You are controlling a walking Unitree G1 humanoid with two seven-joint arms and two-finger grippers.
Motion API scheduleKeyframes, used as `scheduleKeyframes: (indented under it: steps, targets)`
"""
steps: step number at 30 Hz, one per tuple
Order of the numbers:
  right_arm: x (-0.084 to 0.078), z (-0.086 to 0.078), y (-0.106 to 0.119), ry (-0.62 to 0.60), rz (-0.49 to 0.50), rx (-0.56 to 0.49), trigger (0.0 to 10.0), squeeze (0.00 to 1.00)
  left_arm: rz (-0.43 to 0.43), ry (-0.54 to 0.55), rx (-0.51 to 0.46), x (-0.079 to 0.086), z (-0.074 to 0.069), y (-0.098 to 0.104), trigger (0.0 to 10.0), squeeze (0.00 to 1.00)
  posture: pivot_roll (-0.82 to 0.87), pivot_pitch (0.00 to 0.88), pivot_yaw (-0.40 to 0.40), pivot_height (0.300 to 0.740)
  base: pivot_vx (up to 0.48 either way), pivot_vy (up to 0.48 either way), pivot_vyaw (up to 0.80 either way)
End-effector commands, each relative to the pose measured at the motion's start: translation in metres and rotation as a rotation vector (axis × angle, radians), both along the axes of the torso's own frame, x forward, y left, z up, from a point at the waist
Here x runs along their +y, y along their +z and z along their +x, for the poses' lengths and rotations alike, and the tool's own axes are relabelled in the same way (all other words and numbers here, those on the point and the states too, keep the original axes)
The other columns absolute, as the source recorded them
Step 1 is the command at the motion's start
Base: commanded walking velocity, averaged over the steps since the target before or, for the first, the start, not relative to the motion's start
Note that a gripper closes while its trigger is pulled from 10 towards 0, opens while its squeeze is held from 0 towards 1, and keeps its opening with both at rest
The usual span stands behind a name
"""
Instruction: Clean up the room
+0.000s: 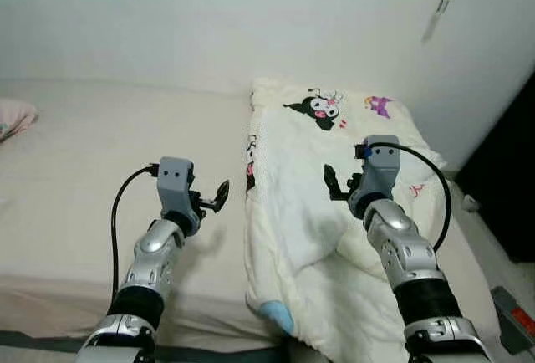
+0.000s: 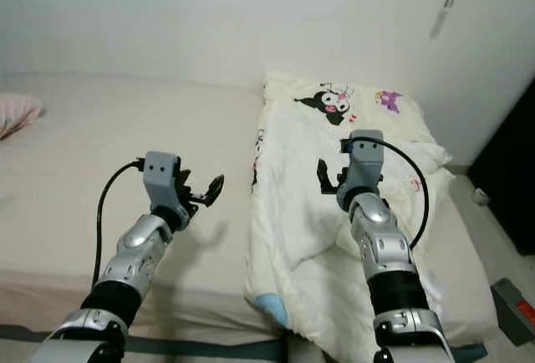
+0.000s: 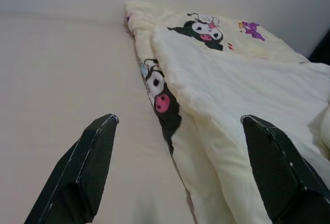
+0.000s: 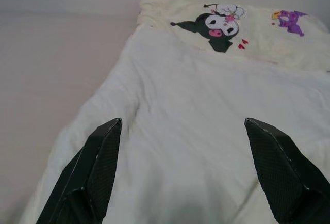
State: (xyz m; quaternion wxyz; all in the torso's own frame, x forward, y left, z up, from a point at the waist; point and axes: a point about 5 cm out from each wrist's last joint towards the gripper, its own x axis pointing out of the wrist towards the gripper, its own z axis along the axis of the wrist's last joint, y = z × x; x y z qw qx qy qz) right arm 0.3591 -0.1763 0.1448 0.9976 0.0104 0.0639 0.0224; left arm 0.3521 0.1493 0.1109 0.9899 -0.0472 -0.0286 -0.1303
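1. Nearest, the left gripper [image 1: 219, 194] was raised above the bare mattress [image 1: 100, 162], fingers spread wide and holding nothing. The left wrist view showed the folded edge of the blanket [image 3: 216, 84] lying ahead of it, between the two black fingers [image 3: 87, 162], with the sheet beneath the near fingertip. This placement appeared intended to line the claw up with that edge.
2. The right gripper [image 1: 332, 183] was held over the blanket itself, likewise wide and empty. In its wrist view, cream fabric lay under and ahead of both fingers [image 4: 93, 167], without contact.
3. The blanket lay bunched on the right half of the bed, doubled over so that a pale blue patch [image 1: 276, 314] showed at the corner below and behind both claws. It was judged the item to be tidied; two open claws on either side of its left fold suggested a two-handed pinch was in preparation.
4. Beyond both claws, a cartoon print [image 1: 316, 109] marked the far end of the blanket, next to the white wall [image 1: 209, 20].
5. Far off to the left gripper's outer side, a pink item [image 1: 12, 116] rested on the mattress; its nature could not be determined.
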Motion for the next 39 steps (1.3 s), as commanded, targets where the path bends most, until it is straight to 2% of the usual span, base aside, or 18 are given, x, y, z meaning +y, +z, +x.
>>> scheduleKeyframes:
  steps: [1, 6, 8, 18, 21, 26, 29, 35, 39]
  targets:
    - [0.002, -0.001, -0.007, 0.009, -0.002, 0.013, 10.0, 0.0, 0.004, 0.001, 0.006, -0.001, 0.001, -0.001, 10.0, 0.0, -0.07, 0.0, -0.055, 0.641, 0.0, 0.0, 0.0]
    - [0.005, -0.002, -0.019, 0.025, -0.008, 0.048, 10.0, 0.0, 0.005, 0.012, 0.02, 0.002, 0.001, -0.005, 10.0, 0.0, -0.07, 0.0, -0.056, 0.656, 0.0, 0.0, 0.0]
    - [0.007, -0.004, -0.028, 0.032, -0.01, 0.074, 10.0, 0.0, 0.007, 0.031, 0.031, 0.008, 0.0, -0.008, 10.0, 0.0, -0.07, 0.0, -0.06, 0.666, 0.0, 0.0, 0.0]
    - [0.008, -0.005, -0.031, 0.037, -0.011, 0.084, 10.0, 0.0, 0.007, 0.04, 0.035, 0.011, 0.0, -0.008, 10.0, 0.0, -0.07, 0.0, -0.061, 0.671, 0.0, 0.0, 0.0]
    - [0.009, -0.006, -0.036, 0.051, -0.017, 0.103, 10.0, 0.0, 0.002, 0.081, 0.074, 0.02, -0.003, -0.016, 10.0, 0.0, -0.07, 0.0, -0.064, 0.686, 0.0, 0.0, 0.0]
    - [0.007, -0.006, -0.037, 0.049, -0.021, 0.104, 10.0, 0.0, 0.01, 0.093, 0.116, 0.022, -0.004, -0.021, 10.0, 0.0, -0.07, 0.0, -0.066, 0.701, 0.0, 0.0, 0.0]
    - [0.006, -0.005, -0.038, 0.045, -0.023, 0.106, 10.0, 0.0, 0.012, 0.093, 0.138, 0.023, -0.003, -0.024, 10.0, 0.0, -0.07, 0.0, -0.066, 0.711, -0.48, 0.0, 0.0]
    - [0.003, -0.005, -0.045, 0.002, -0.044, 0.133, 10.0, 0.0, 0.044, 0.101, 0.129, 0.024, -0.004, -0.025, 10.0, 0.0, -0.07, 0.0, -0.07, 0.726, -0.16, 0.0, 0.0]
    - [0.002, -0.005, -0.049, -0.006, -0.021, 0.151, 10.0, 0.0, 0.058, 0.103, 0.122, 0.025, -0.005, -0.025, 10.0, 0.0, -0.06, 0.0, -0.078, 0.726, 0.0, 0.0, 0.0]
